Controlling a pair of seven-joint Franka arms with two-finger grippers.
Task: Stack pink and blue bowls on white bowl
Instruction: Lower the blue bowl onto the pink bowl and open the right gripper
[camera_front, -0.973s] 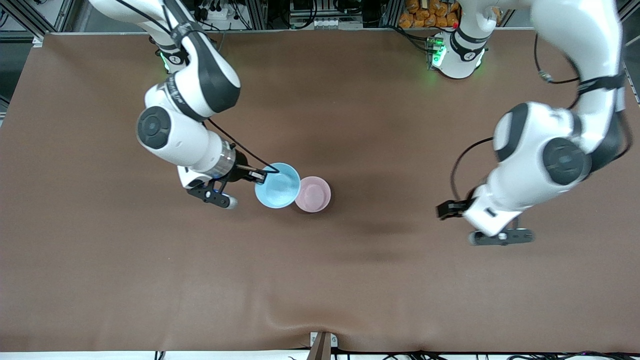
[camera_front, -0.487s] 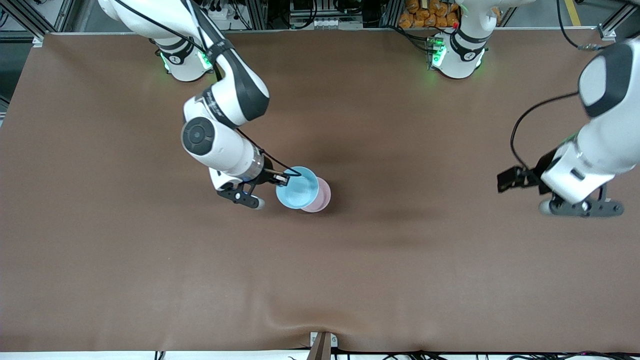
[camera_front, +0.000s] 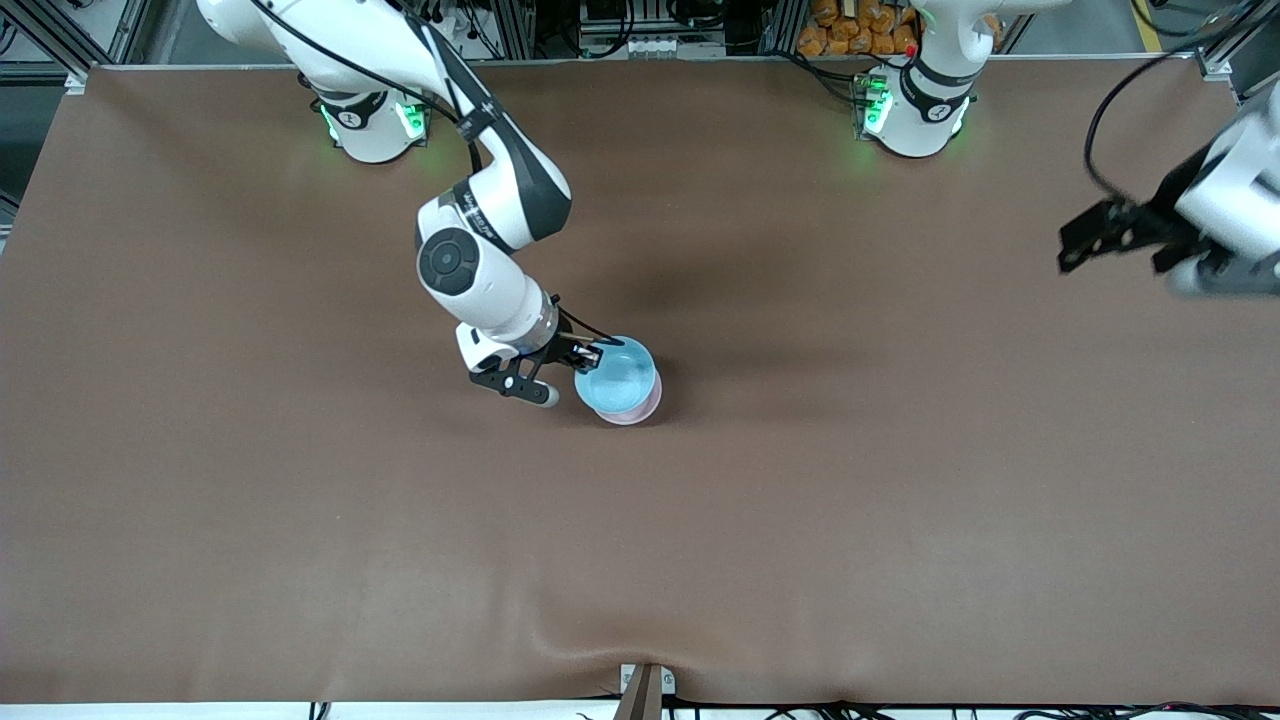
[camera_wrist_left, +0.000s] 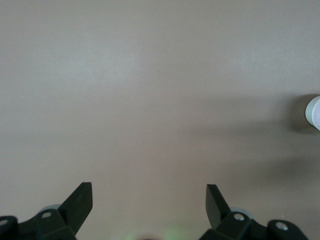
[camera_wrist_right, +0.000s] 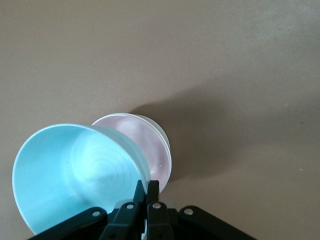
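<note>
Since a second ago the right arm has carried the blue bowl sideways across the desk, from beside the pink bowl to right over it, so that only a crescent of pink rim shows on the side nearer the front camera. Meanwhile the left arm has swung up and away toward its own end of the desk.

Near the middle of the desk, the right gripper is clamped on the blue bowl's rim, its fingers pinched together on the edge. In the right wrist view the blue bowl is tilted and overlaps the pink bowl, which sits nested in the white bowl.

Farther from the front camera, the left gripper hangs over the left arm's end of the desk, its fingers spread wide and holding nothing.
</note>
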